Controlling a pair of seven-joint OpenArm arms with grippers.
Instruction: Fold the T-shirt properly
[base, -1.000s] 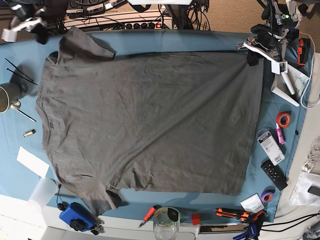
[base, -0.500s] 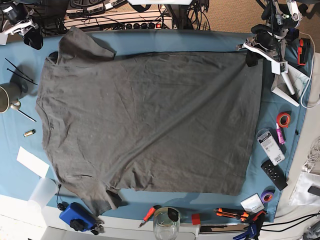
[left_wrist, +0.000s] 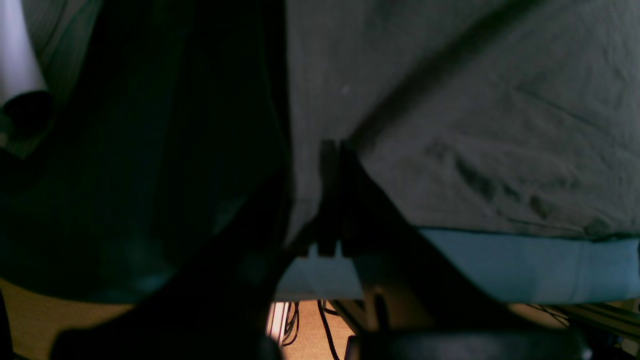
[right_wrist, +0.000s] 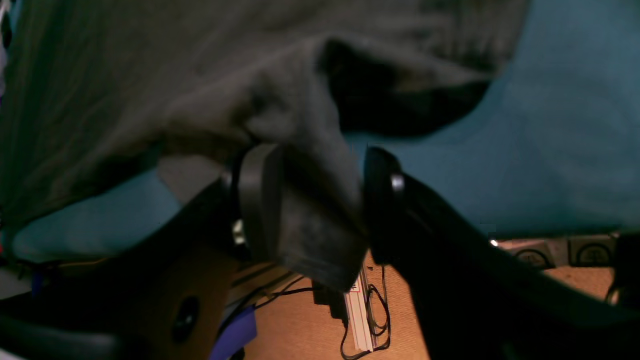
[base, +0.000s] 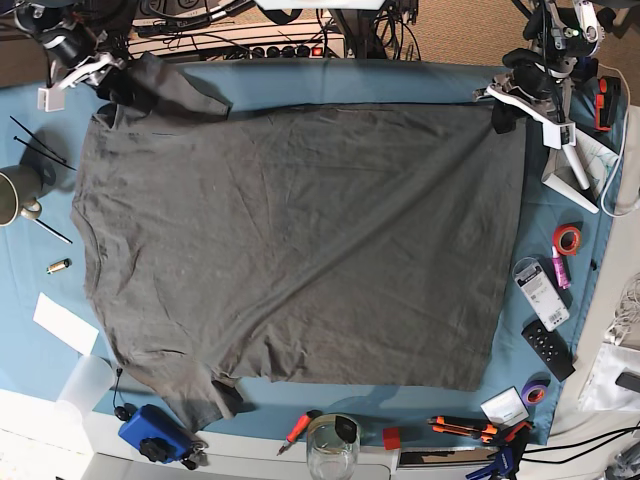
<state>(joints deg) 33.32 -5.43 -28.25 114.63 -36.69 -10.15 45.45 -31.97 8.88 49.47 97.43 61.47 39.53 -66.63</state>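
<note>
My large dark charcoal-grey cotton T-shirt (base: 300, 250) lies spread flat and unfolded across the table covered in teal-blue cloth (base: 350, 85), collar end toward the base view's left, hem toward its right. At the far hem corner, my left jaws (left_wrist: 332, 150) are pinched tight on the fabric edge, the cloth drawn taut from that grip. At the far sleeve, my right jaws (right_wrist: 312, 200) stand wide apart, a fold of sleeve fabric hanging loose between them, not clamped. No fold has been made: both sleeves lie out to the sides and the body is a single open sheet. By my reckoning the whole job remains, beginning with a firm right-side grip on that sleeve.
</note>
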